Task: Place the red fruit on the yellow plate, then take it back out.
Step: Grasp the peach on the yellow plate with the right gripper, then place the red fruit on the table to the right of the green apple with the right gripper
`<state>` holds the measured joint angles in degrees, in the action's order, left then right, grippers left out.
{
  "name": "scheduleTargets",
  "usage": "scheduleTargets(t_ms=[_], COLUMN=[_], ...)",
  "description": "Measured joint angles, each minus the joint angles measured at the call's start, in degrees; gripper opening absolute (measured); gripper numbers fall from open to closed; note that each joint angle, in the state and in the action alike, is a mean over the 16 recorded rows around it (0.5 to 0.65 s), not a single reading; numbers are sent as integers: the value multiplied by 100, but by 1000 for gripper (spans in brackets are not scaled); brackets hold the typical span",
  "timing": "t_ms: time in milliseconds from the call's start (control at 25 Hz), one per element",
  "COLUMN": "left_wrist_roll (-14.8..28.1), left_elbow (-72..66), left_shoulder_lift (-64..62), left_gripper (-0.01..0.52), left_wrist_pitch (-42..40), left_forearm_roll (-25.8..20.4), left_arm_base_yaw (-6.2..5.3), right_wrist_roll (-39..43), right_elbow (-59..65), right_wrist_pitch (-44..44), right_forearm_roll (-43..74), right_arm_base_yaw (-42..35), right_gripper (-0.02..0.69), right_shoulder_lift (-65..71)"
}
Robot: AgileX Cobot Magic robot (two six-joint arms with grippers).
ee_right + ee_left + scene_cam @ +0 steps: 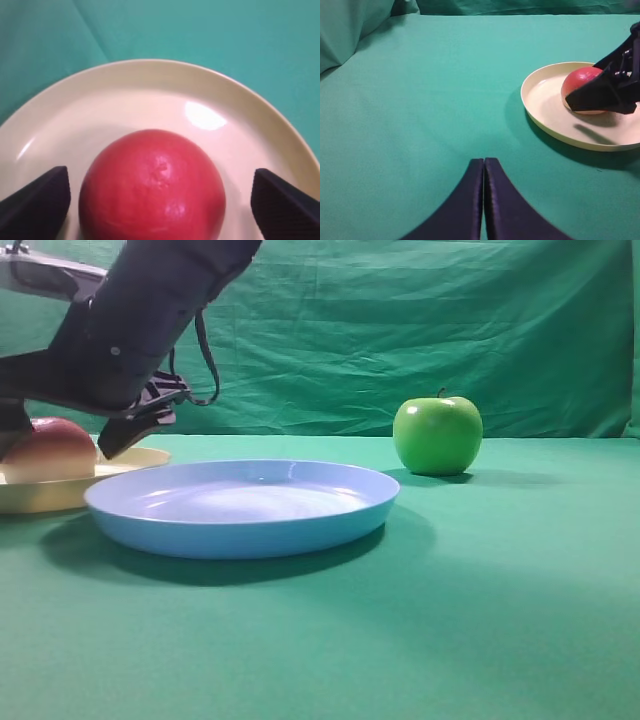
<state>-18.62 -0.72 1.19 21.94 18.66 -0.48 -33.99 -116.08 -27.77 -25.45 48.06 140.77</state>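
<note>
The red fruit [152, 185] rests on the yellow plate [150, 95], at the far left of the exterior view, where the fruit [50, 445] sits in the plate [40, 502]. My right gripper [160, 174] has reached across and straddles the fruit, open, with a strip of plate showing between each finger and the fruit. In the left wrist view the fruit [582, 80] and plate [545, 95] lie at the right, with a right gripper finger [600, 95] in front of the fruit. My left gripper [484, 162] hovers over bare green cloth, its fingers pressed together on nothing.
A larger light blue plate [240, 505] sits in the middle, its rim overlapping the yellow plate's near side. A green apple [437, 435] stands behind it to the right. Green cloth covers the table and hangs as the backdrop.
</note>
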Motion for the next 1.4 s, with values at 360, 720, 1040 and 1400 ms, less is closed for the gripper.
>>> scheduleTargets(t_ms=[360, 720, 1040, 1400], left_wrist_roll=[0, 0, 0, 0], left_elbow=[0, 0, 0, 0], left_shoulder_lift=[0, 0, 0, 0], left_gripper=[0, 0, 0, 0], left_wrist_pitch=[0, 0, 0, 0], left_forearm_roll=[0, 0, 0, 0], left_arm_base_yaw=[0, 0, 0, 0], right_wrist_roll=[384, 1146, 1651, 1913], right_elbow=[4, 426, 2021, 4945], right_wrist_pitch=[-918, -1808, -1686, -584], right_forearm_roll=[128, 631, 1073, 1194], right_arm_base_yaw=[-292, -675, -1101, -1848], right_gripper=[217, 203, 197, 197], right_shoulder_lift=[-720, -1959, -3352, -5071])
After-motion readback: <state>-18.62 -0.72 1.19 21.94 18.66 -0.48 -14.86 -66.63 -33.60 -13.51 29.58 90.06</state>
